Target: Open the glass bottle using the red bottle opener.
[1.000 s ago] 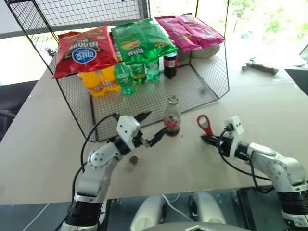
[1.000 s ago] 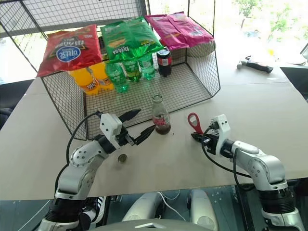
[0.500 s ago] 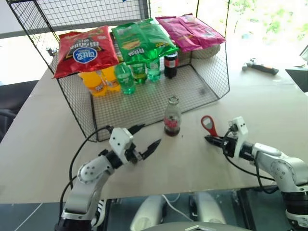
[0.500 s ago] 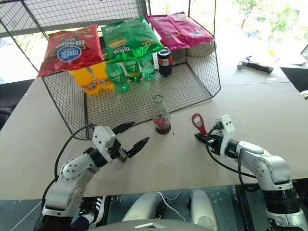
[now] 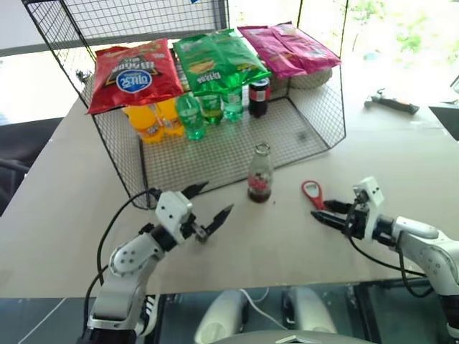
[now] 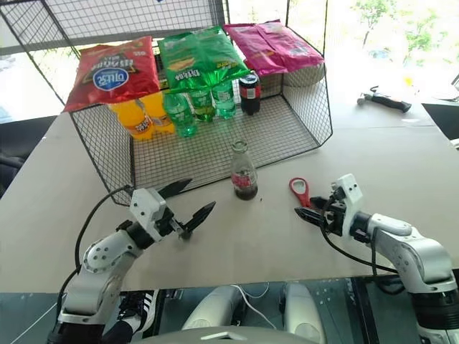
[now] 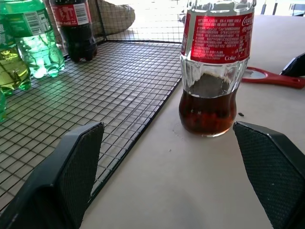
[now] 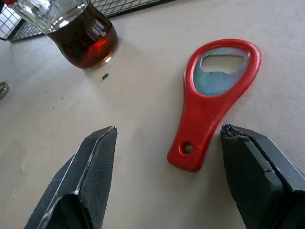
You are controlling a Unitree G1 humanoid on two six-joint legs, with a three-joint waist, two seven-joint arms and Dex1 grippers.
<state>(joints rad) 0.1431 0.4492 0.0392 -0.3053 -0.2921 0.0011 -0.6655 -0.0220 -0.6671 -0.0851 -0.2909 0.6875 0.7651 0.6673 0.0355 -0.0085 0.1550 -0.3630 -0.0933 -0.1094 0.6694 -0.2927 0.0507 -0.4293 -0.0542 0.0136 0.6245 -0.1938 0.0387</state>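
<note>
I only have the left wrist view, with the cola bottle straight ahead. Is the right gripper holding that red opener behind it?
Observer: No. The red bottle opener lies flat on the table, ungripped, just ahead of the open right gripper.
Operator: Which end faces that gripper?
Observer: The handle. The ring head points away from it.
Operator: Anything else out on that side?
Observer: A dark-handled tool lies farther off on the table, beyond the wire basket's right corner.

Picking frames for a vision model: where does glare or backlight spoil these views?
Left eye view: window glare washes out the table beyond the hammer. Left wrist view: backlight behind the glass bottle bleaches the background. Right wrist view: even light on the red bottle opener.
</note>
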